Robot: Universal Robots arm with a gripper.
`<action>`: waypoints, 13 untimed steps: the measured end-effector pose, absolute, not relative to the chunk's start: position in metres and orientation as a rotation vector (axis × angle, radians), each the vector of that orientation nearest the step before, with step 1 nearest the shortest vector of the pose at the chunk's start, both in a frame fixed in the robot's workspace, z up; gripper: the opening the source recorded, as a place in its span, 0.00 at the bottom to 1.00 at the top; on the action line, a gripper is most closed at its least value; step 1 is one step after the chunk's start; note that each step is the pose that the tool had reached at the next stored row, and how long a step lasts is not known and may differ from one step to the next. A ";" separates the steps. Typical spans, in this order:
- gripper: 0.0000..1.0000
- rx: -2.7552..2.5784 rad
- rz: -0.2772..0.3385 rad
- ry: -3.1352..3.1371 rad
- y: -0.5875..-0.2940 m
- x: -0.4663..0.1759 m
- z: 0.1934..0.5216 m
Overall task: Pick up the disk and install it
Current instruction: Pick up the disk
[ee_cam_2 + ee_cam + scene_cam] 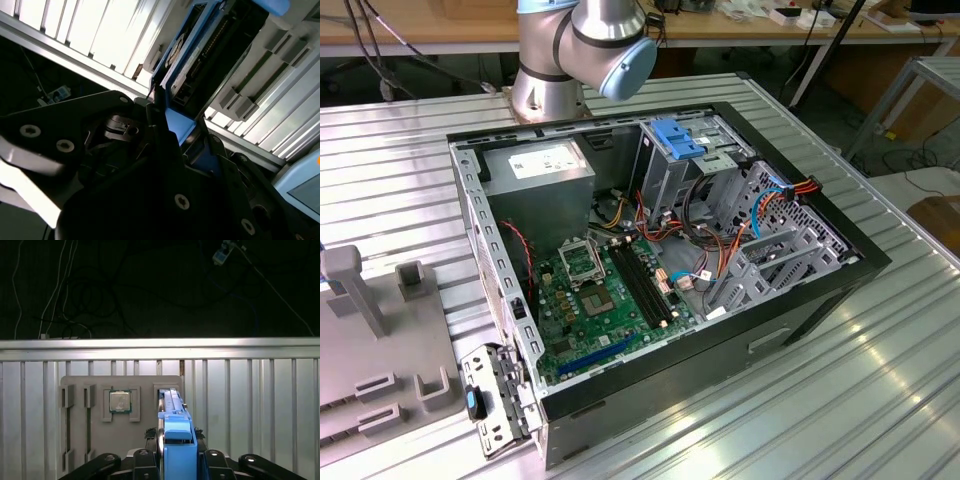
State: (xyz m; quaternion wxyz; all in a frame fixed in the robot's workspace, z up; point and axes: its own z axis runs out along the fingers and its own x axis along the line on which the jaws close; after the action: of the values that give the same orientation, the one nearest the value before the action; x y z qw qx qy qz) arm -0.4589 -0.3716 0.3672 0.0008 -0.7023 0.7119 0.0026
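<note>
The gripper (pixel 174 434) has its black fingers (pixel 143 462) clamped tight on both sides of the disk (pixel 177 445), gripping it by the blue carrier. The disk's standing on edge over a slot in the grey fixture tray (pixel 80 440), right beside the pocket holding a processor chip (pixel 120 401). Can't tell if it's out of the slot or not. The tray's up near the edge rail of the ribbed counter (pixel 260 405). Second wrist view shows the disk (pixel 200 60) from below. The open computer case (pixel 720 350) sits mid-counter, close beside the tray (pixel 380 350).
</note>
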 end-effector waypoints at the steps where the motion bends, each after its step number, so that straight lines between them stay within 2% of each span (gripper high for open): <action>1: 0.37 -2.205 0.008 2.235 -0.372 -0.459 0.368; 13: 0.37 -2.205 0.008 2.235 -0.372 -0.459 0.382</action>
State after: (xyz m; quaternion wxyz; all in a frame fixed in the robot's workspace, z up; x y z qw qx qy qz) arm -0.4589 -0.3716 0.3817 0.0008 -0.7023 0.7119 0.0026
